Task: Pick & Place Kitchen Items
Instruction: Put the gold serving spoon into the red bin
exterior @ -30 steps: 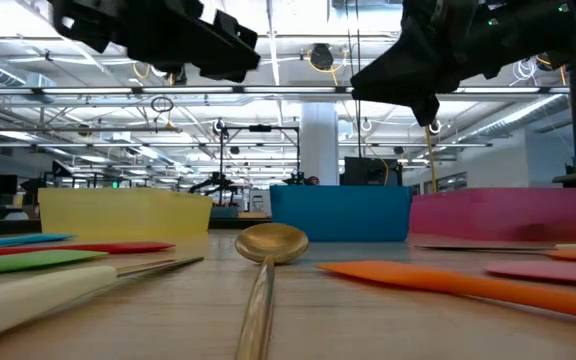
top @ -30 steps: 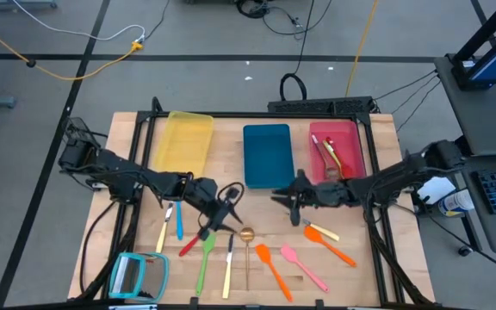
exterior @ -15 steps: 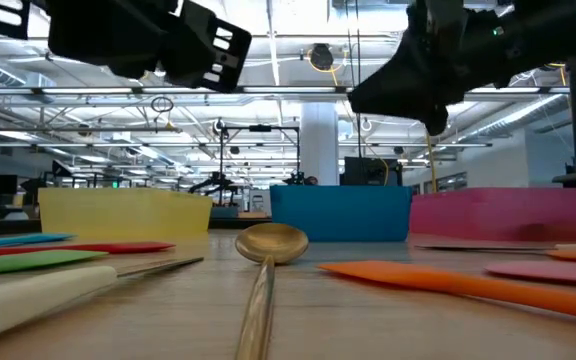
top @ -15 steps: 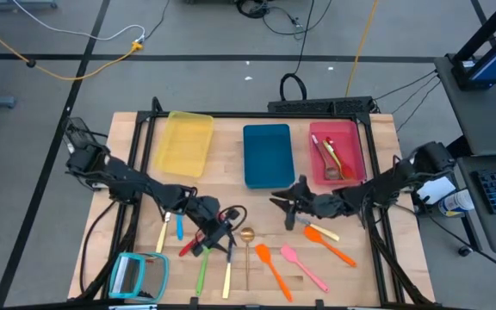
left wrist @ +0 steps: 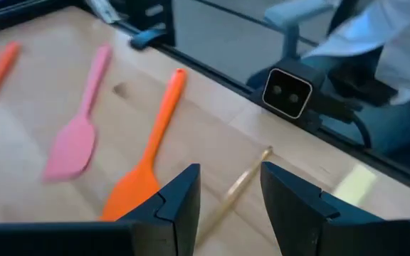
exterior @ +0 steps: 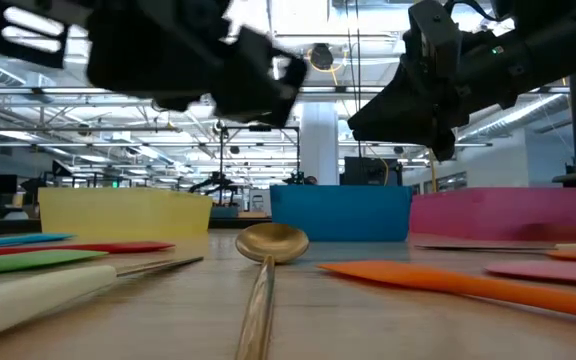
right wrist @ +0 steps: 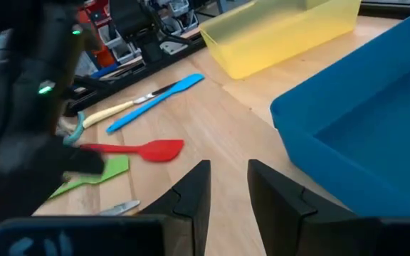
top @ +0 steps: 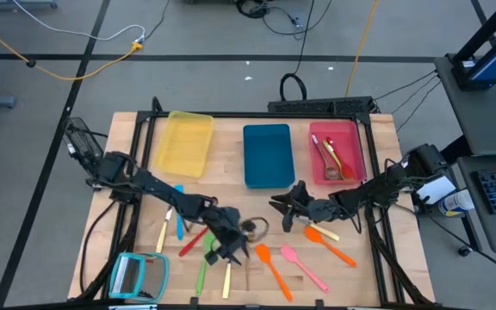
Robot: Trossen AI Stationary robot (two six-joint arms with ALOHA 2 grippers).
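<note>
Left hand [top: 228, 247], released, above the gold spoon [exterior: 269, 243] — orange spatula [left wrist: 146, 152] beside; right hand [top: 288, 207] released

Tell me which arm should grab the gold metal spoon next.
Left. Its tool hangs open right by the gold spoon, handle between its fingers; the right tool sits farther off, beside the blue tray.

Lighting bright, even, from ceiling strip fixtures [exterior: 118, 92] visible in low view. Shadows on table [top: 368, 275] soft and faint in high view. Low view: nearest green utensil [exterior: 28, 262] and gold spoon [exterior: 266, 262] handle out of focus; left arm [exterior: 183, 60] smeared. Left wrist view: pink spatula [left wrist: 77, 135] and orange spatula [left wrist: 148, 160] soft, motion-blurred. Right wrist view: left side heavily blurred; blue tray [right wrist: 361, 121] sharp.
</note>
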